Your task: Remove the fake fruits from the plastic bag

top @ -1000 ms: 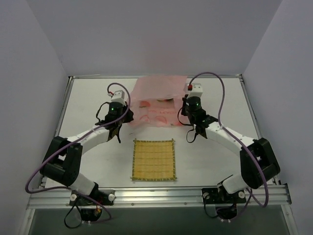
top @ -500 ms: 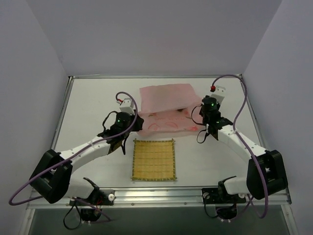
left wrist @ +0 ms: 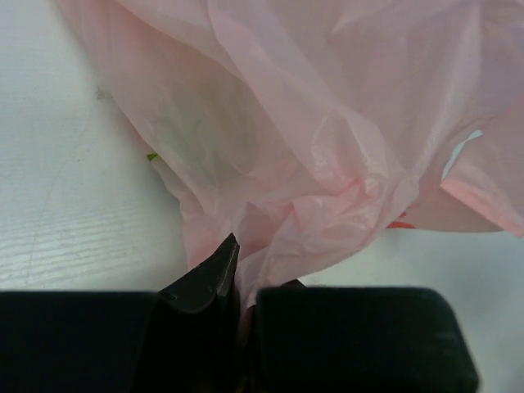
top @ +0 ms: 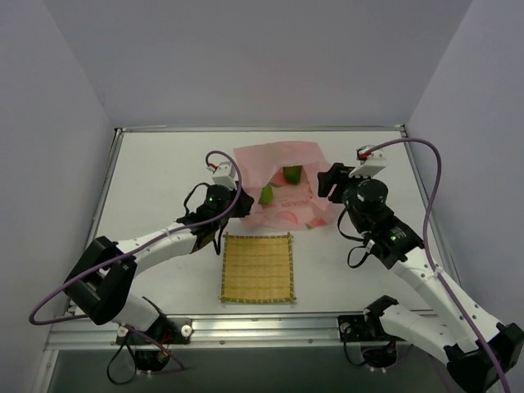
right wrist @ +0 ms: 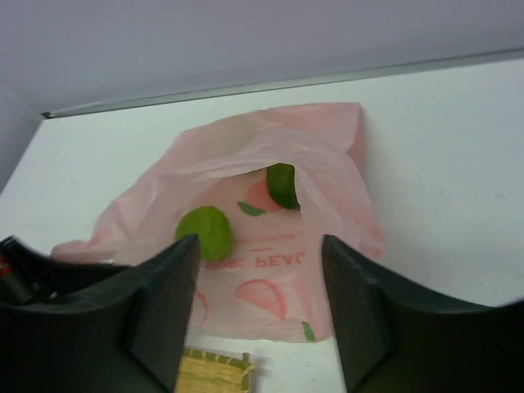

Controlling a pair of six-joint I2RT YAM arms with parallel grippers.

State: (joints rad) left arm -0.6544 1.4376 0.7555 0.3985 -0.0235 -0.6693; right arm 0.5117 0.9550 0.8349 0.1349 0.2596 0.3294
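Observation:
The pink plastic bag [top: 282, 187] lies crumpled at the back middle of the table, its mouth gaping. Two green fake fruits show inside it: one [top: 290, 174] farther back, one [top: 267, 194] nearer the left. In the right wrist view they appear as a round green fruit [right wrist: 205, 233] and a darker one [right wrist: 282, 185] under the bag's upper fold [right wrist: 270, 155]. My left gripper [top: 237, 206] is shut on the bag's left edge [left wrist: 270, 246]. My right gripper [top: 325, 183] stands open just right of the bag, holding nothing, its jaws [right wrist: 260, 246] facing the bag's mouth.
A square yellow bamboo mat [top: 257, 268] lies in front of the bag, between the arms; its corner [right wrist: 214, 370] shows in the right wrist view. The table's back rim [top: 262, 128] and grey walls stand close behind the bag.
My right gripper has opened, let go of the bag and drawn back to the right. My left gripper moved right, still pinching the bag. The bag's mouth now gapes, showing two green fruits.

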